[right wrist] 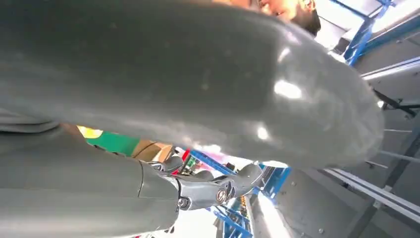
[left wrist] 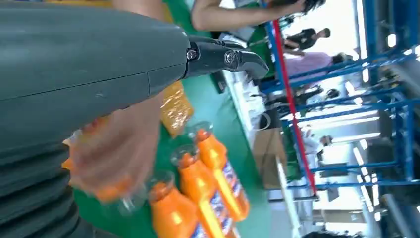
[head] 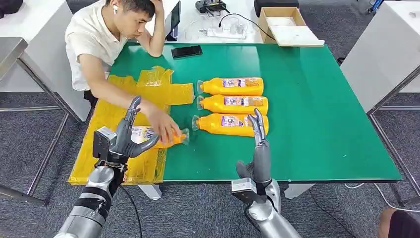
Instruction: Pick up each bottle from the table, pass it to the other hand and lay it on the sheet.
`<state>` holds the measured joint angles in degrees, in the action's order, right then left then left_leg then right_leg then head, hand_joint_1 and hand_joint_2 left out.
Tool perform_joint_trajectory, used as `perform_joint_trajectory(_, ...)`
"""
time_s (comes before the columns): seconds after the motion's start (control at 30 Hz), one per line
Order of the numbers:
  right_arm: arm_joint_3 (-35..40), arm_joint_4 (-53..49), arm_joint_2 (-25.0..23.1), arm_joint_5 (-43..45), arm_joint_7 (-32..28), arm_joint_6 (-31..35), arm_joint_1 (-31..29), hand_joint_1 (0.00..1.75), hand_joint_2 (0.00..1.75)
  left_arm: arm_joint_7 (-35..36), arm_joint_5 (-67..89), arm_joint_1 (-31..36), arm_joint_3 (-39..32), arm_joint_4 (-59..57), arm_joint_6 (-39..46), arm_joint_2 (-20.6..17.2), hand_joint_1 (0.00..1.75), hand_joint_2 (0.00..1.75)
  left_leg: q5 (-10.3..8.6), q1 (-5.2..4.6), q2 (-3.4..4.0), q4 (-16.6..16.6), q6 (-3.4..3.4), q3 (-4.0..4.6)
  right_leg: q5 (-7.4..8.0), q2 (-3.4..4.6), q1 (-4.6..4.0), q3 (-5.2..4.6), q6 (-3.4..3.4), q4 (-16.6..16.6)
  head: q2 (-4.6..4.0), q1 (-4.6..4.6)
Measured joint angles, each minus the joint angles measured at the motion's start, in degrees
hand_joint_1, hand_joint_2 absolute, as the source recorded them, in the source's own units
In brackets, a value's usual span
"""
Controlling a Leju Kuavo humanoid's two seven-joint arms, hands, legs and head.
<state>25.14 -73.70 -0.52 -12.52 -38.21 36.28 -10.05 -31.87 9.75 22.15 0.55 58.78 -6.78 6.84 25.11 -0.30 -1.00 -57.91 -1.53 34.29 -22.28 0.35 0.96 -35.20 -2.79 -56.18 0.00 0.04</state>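
Grey right hand (right wrist: 208, 148) before blue framework (right wrist: 364, 29)

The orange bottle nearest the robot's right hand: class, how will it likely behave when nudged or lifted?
The bottle lies on its side and looks round, so it may roll. It looks full, so probably heavy for its size. Its smooth plastic may slip in the right hand.

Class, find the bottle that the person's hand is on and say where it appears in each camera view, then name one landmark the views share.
Head view: the bottle under the person's hand lies at the yellow sheet's edge, beside the left hand.
Left wrist view: blurred, behind the person's hand.
Right wrist view: not in it.
Shared landmark: the green table.
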Motion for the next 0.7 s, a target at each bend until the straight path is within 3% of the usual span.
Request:
perform_joint_trajectory(0.2,-0.3,0.2,0.0,-6.0,0.0,0.0,0.0,0.0,0.0,-0.6,-7.6,-2.4,-0.7,6.1,1.1,0.9,0.0,1.75,0.0,0.01,0.05,0.0,0.0,0.0,0.0,0.01,-0.01,-0.02,0.0,0.0,-0.02,-0.02)
perform_joint_trajectory(0.23,-0.7,0.6,0.0,-8.9,0.0,0.0,0.0,0.0,1.75,-0.7,-7.7,-3.0,-0.7,7.5,2.9,1.1,0.0,1.75,0.0,0.01,0.04,0.0,0.0,0.0,0.0,0.01,-0.01,-0.02,0.0,0.0,0.0,0.0)
perform_joint_trajectory(0.33,-3.2,3.0,0.0,-18.9,1.8,-0.7,-0.1,0.0,1.75,-1.0,-9.3,-4.5,-0.6,12.2,8.0,1.4,0.0,1.75,0.0,0.01,0.02,0.0,0.0,0.03,0.0,0.0,0.0,-0.02,0.0,0.0,0.0,-0.02)
perform_joint_trajectory(0.43,-5.7,6.3,1.6,-31.6,8.1,-2.5,-1.0,0.0,1.75,-2.0,-10.3,-6.9,-0.6,17.4,11.5,1.7,0.0,1.75,0.0,-0.01,-0.04,0.0,-0.01,0.04,0.0,-0.02,0.02,-0.02,0.0,0.0,-0.02,0.0)
perform_joint_trajectory(0.7,-11.3,11.1,7.7,-42.9,20.2,-15.2,-4.0,0.0,1.75,-3.8,-2.4,-13.1,0.6,29.2,23.6,2.8,0.0,1.75,0.02,-0.06,-0.12,0.0,-0.04,0.1,0.01,-0.05,0.05,-0.02,-0.02,0.1,0.0,0.0)
